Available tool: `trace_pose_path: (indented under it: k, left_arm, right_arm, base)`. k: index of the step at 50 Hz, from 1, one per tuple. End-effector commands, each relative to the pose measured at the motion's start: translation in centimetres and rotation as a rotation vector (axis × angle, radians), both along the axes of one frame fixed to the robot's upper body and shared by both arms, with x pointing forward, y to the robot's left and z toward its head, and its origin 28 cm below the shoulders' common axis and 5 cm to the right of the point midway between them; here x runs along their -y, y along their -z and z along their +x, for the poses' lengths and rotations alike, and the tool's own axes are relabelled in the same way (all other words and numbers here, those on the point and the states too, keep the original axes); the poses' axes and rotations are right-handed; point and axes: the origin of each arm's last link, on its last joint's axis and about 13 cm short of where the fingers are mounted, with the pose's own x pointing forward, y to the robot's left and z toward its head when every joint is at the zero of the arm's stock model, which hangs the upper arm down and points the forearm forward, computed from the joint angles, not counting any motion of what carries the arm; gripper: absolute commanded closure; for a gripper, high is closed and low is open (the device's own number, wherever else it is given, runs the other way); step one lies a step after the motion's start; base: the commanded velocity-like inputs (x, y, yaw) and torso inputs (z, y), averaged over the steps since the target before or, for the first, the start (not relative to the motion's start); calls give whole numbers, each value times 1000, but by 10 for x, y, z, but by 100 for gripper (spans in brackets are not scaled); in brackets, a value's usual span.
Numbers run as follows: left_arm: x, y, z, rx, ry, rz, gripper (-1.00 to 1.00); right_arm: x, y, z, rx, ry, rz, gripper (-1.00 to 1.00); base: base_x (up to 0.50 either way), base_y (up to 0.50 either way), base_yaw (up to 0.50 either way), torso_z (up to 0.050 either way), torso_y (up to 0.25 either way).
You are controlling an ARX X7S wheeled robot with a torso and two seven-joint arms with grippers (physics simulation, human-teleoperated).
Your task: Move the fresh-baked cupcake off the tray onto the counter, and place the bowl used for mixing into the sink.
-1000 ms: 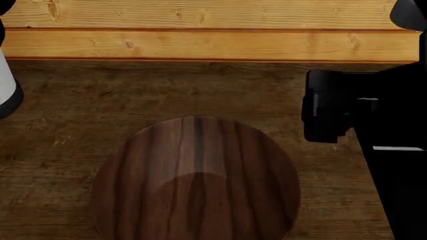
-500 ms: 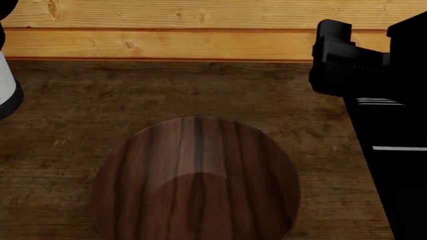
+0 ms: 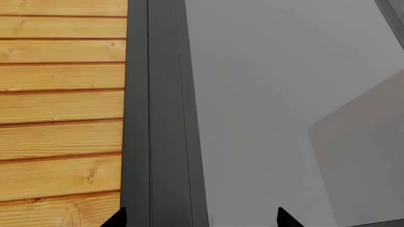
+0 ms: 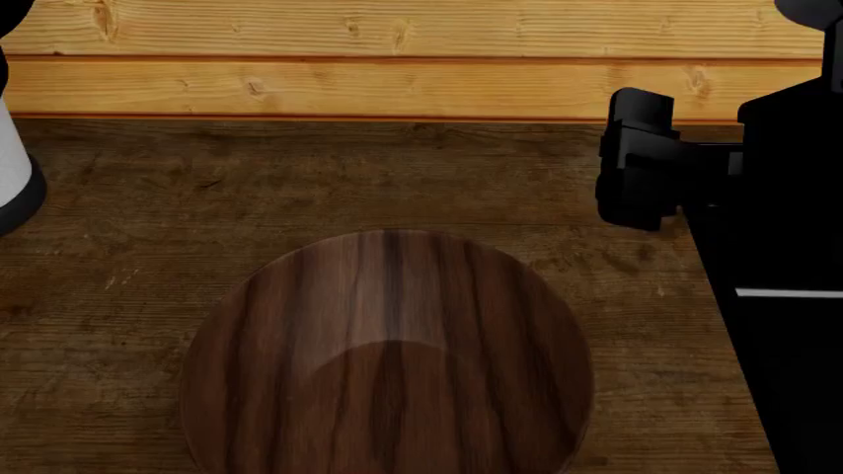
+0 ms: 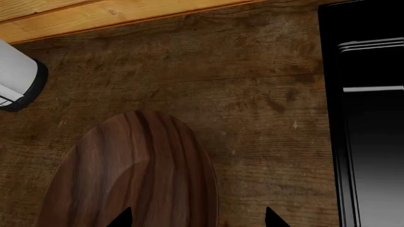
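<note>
The large dark wood bowl (image 4: 389, 360) stands on the brown plank counter (image 4: 158, 227), low in the head view. It also shows in the right wrist view (image 5: 132, 175). My right gripper (image 5: 197, 220) is open and empty, its tips in the air, up and to the right of the bowl. My right arm (image 4: 646, 168) hangs right of the bowl. The black sink (image 4: 791, 375) lies at the right; its rim also shows in the right wrist view (image 5: 334, 142). My left gripper (image 3: 199, 220) is open and empty, facing a wall. The cupcake and tray are out of view.
A white cylinder with a black base (image 4: 11, 168) stands at the counter's left, and also shows in the right wrist view (image 5: 16, 78). Pine wall boards (image 4: 395, 59) run behind the counter. The left wrist view shows pine boards (image 3: 60, 109), a grey frame (image 3: 158, 118) and a grey panel (image 3: 271, 94).
My right arm swung up toward the wall, then came back a little toward the bowl. The bowl has not moved.
</note>
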Motion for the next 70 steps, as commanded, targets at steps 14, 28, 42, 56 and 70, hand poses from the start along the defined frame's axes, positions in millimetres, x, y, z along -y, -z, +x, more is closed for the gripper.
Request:
trace_pose_path:
  k: [14, 28, 42, 56, 70]
  left_arm:
    - [0, 0, 0, 4, -1, 1, -100]
    - [0, -2, -1, 6, -2, 5, -100]
    - [1, -2, -1, 2, -1, 10, -100]
    - [1, -2, -1, 3, 2, 7, -100]
    - [1, -2, -1, 4, 4, 10, -100]
  right_arm:
    - [-3, 34, 3, -61, -24, 52, -100]
    - [0, 42, 9, -64, -11, 54, -100]
    - [-1, 57, 17, -81, -5, 63, -100]
    - [-1, 72, 16, -121, -2, 77, -100]
    - [-4, 93, 12, -197, -19, 124, -100]
  base:
    - [0, 0, 0, 0, 0]
    - [0, 0, 0, 0, 0]
    - [0, 0, 0, 0, 0]
    - [0, 0, 0, 0, 0]
    - [0, 0, 0, 0, 0]
